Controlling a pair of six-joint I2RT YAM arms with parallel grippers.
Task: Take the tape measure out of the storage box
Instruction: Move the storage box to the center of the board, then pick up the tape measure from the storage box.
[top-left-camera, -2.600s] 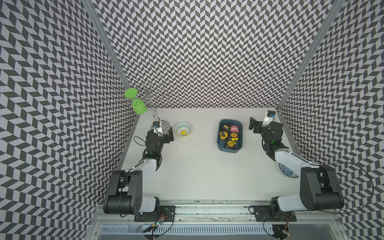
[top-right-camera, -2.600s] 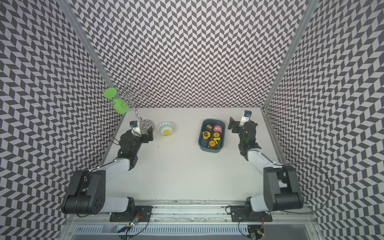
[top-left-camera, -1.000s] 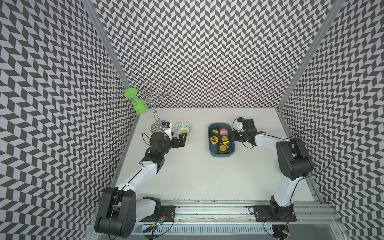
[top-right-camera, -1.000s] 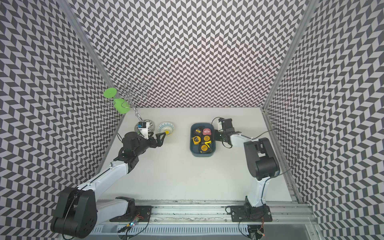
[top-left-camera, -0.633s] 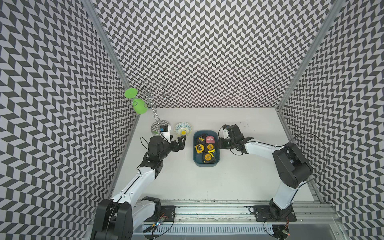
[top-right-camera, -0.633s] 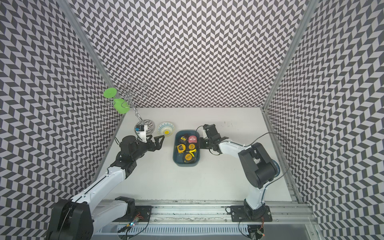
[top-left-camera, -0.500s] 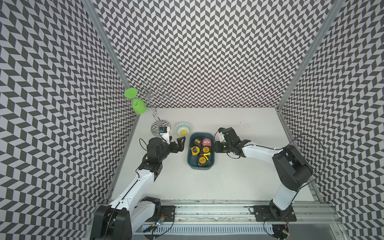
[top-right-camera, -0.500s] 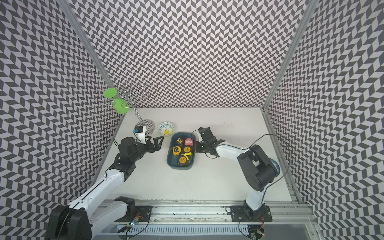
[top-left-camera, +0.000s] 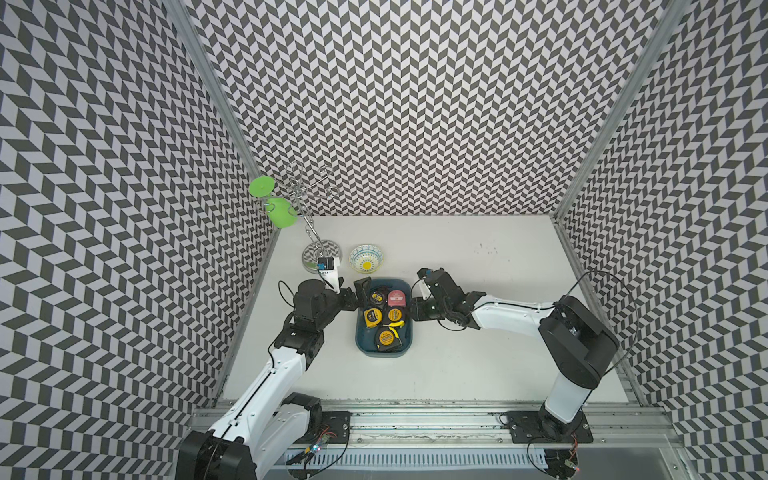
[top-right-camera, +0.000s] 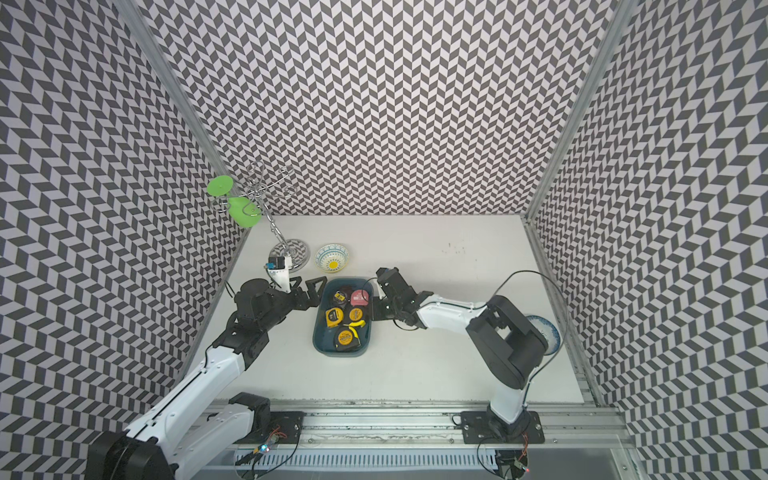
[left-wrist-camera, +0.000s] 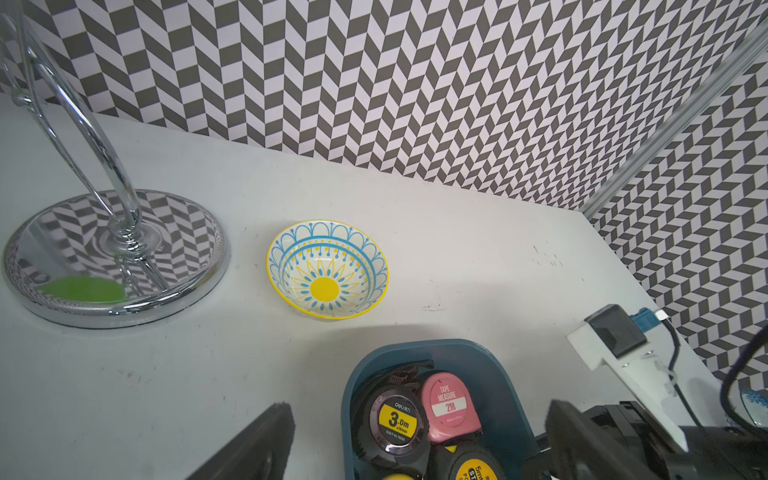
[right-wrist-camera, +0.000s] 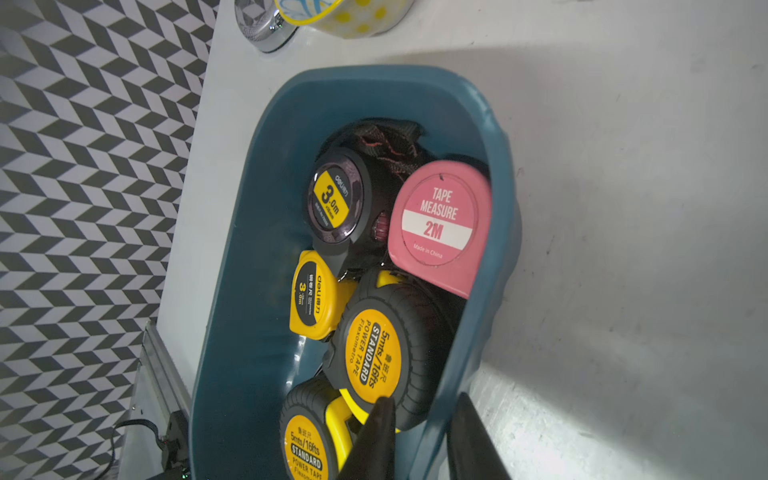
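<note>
On the tabletop, tape measures are lying in the storage box. Your right gripper is straddling its 3 o'clock wall, likely steadying it; you cannot tell if it's clamping. Your left gripper is gaping at 10 o'clock.

Robot lab cell — chevron walls, aluminium base rail.

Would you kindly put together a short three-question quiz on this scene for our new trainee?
1. True or false: the left hand is open.
2. How many tape measures lie in the box?
3. What sits just beyond the box's far end? A) a bowl B) a bottle C) a book
Key: 1 true; 2 five; 3 A.
</note>
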